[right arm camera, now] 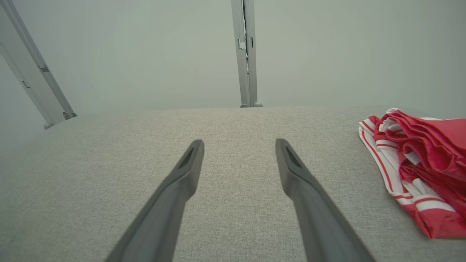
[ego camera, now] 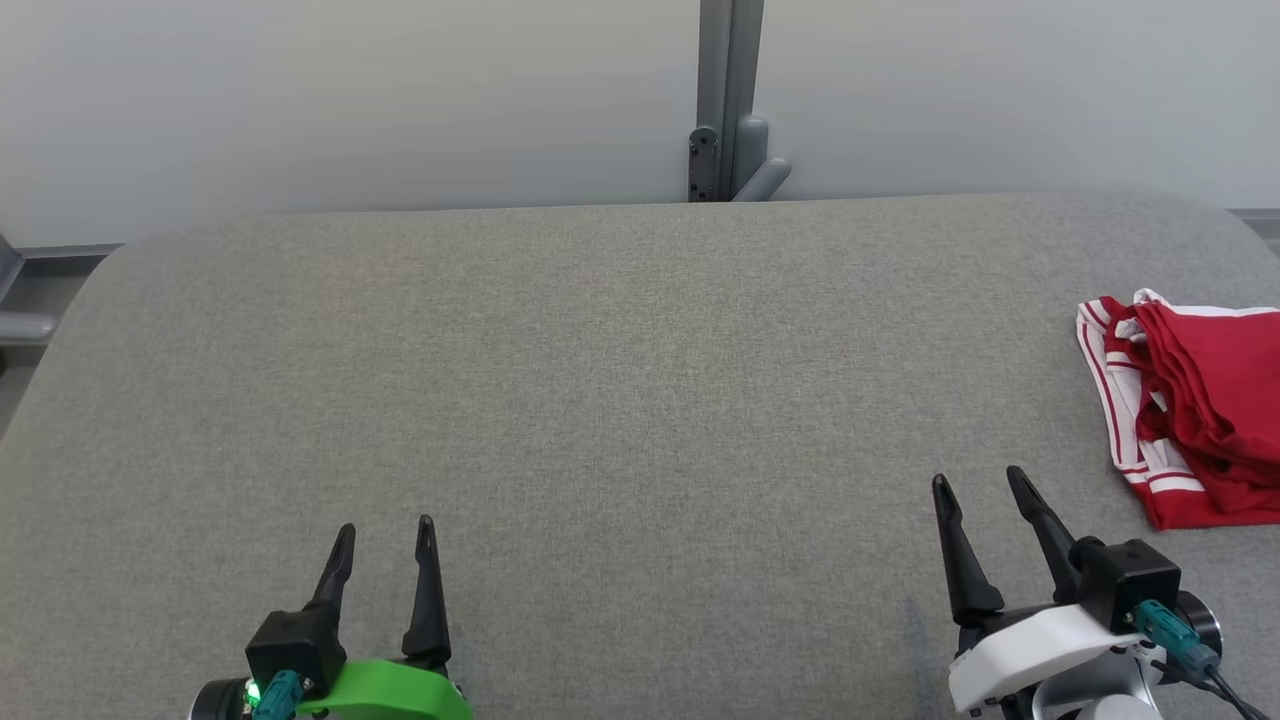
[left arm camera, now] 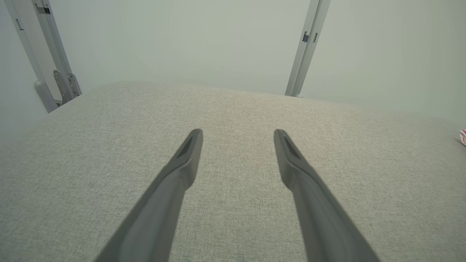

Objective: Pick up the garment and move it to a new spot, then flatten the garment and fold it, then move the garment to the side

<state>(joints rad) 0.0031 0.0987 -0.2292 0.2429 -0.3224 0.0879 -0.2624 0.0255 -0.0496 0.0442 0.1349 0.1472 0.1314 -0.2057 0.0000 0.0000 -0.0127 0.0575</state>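
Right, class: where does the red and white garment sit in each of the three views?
Head view: garment at the right edge, mid-height, on the grey table.
Left wrist view: a sliver of it at the far right edge.
Right wrist view: right side, mid-height.
Shared landmark: the grey upright post behind the table.

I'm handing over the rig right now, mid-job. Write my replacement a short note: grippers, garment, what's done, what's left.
Left gripper: open, empty, over the grey fabric-covered table, near left.
Right gripper: open, empty, near right, beside the garment, not touching it.
Red garment with white striped trim: a loosely layered pile at the table's right edge, partly cut off in the head view.
Done: unclear; it may be folded and set aside, or untouched.
Left: check it; if unfolded, pick, move, flatten, fold, set aside.
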